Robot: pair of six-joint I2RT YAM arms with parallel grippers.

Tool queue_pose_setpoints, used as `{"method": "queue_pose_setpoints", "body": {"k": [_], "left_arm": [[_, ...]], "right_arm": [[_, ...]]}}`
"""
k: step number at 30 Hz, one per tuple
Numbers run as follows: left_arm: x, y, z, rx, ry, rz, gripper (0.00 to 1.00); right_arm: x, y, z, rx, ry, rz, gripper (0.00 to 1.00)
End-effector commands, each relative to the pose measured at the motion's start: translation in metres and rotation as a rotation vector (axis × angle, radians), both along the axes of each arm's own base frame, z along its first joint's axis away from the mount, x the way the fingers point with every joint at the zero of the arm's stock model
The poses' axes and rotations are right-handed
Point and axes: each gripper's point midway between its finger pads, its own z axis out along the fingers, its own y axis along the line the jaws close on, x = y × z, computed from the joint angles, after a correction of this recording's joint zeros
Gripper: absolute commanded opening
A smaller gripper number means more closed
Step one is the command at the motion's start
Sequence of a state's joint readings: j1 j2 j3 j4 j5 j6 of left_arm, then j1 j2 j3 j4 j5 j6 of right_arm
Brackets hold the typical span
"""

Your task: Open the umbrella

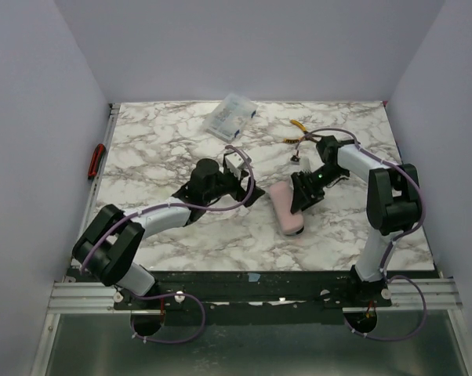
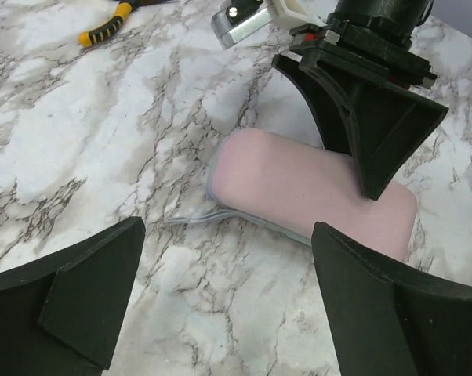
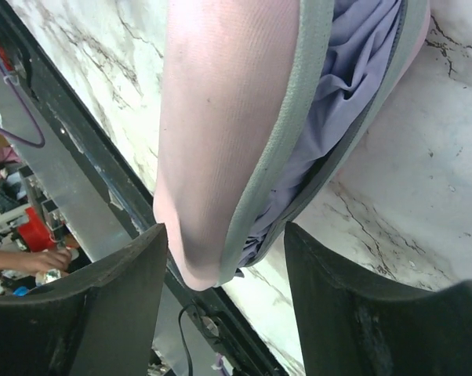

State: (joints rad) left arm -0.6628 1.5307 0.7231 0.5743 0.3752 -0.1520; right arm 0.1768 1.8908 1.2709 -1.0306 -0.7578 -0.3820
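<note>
- Left gripper [image 2: 228, 227] has its 2 jaws wide apart, with only the table [image 2: 103, 157] between them.
- Right gripper [image 3: 226, 231] has its jaws apart too, 1 on each side of the end of the pink case [image 2: 299, 188], squeezing it.
- The umbrella [image 3: 350, 94] is folded up inside that case, which lies flat on the table (only some purple cloth peeks out past the zip [image 3: 287, 133]).
- This looks like the very start: the umbrella is not out yet. Next, 1 gripper should hold the case down while the other pinches the cloth and pulls.
- The handle and stick are hidden. I cannot tell how far the zip is undone.
</note>
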Motion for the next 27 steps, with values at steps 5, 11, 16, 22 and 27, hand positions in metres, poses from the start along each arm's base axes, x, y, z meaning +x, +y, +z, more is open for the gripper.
{"method": "queue_pose_setpoints", "body": {"k": [5,11,16,22,27], "left_arm": [[-0.009,0.026,0.006,0.043,0.067,-0.016,0.89],[-0.011,0.032,0.01,0.042,0.06,-0.006,0.88],[-0.015,0.036,0.012,0.027,0.075,0.003,0.88],[-0.016,0.04,0.015,-0.007,0.116,0.022,0.88],[-0.021,0.042,0.012,-0.027,0.198,0.033,0.88]], "right_arm": [[0.013,0.016,0.029,0.096,-0.046,-0.015,0.55],[0.017,0.03,0.047,0.156,-0.046,-0.022,0.49],[0.006,0.048,0.051,0.192,-0.025,0.024,0.48],[0.002,0.076,0.057,0.212,-0.057,0.088,0.5],[-0.003,0.089,0.054,0.207,-0.077,0.116,0.52]]}}
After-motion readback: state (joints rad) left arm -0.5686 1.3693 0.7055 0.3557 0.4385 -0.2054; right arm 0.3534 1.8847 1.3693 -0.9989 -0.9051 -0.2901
